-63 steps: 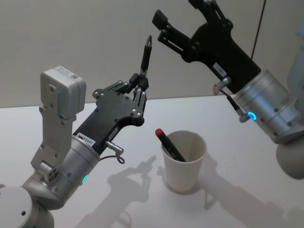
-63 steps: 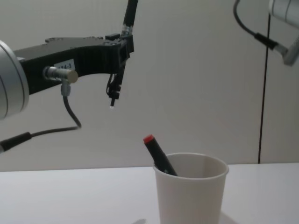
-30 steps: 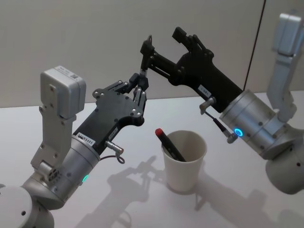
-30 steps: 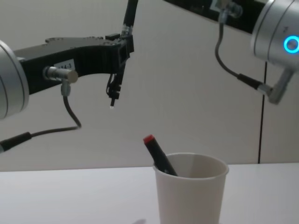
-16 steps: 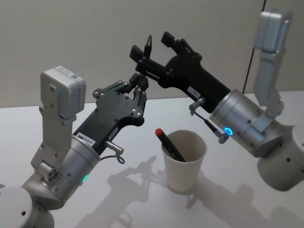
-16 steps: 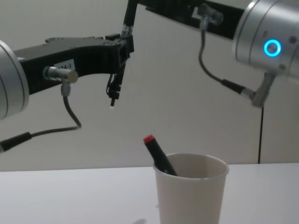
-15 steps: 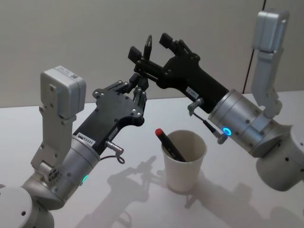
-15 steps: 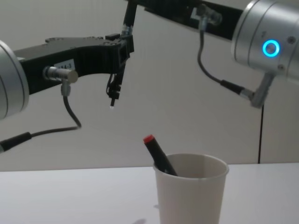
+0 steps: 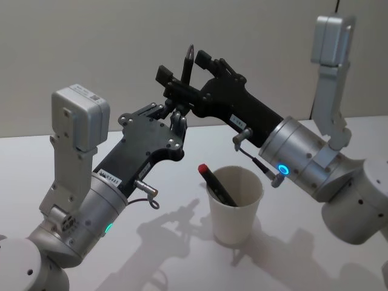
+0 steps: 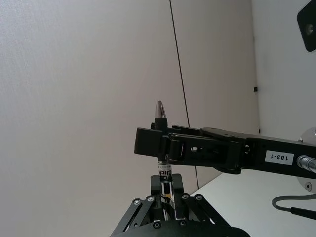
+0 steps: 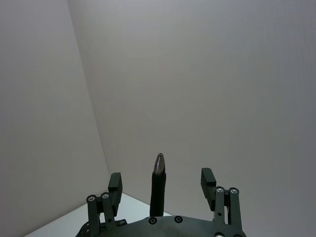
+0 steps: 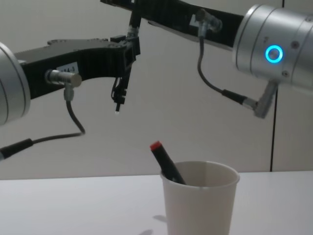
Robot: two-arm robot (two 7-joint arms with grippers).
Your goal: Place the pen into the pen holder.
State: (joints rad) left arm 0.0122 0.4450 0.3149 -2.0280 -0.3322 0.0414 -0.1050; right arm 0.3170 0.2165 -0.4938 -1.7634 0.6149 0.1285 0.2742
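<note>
I have the left gripper (image 9: pixel 179 112) clamped on the lower end of the pen (image 9: pixel 188 65), holding it upright. The right gripper (image 9: pixel 185 71) straddles the shaft, fingers (image 11: pixel 114 183) spread wide with clear air either side. Below and to the right, well apart, the pen holder (image 9: pixel 235 206) contains a red-capped marker (image 9: pixel 216 185) leaning on its rim.

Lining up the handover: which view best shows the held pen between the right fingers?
Right wrist view: the pen stands centred between both open fingers. Head view shows it from the side; left wrist has it partly hidden; chest shows little.
</note>
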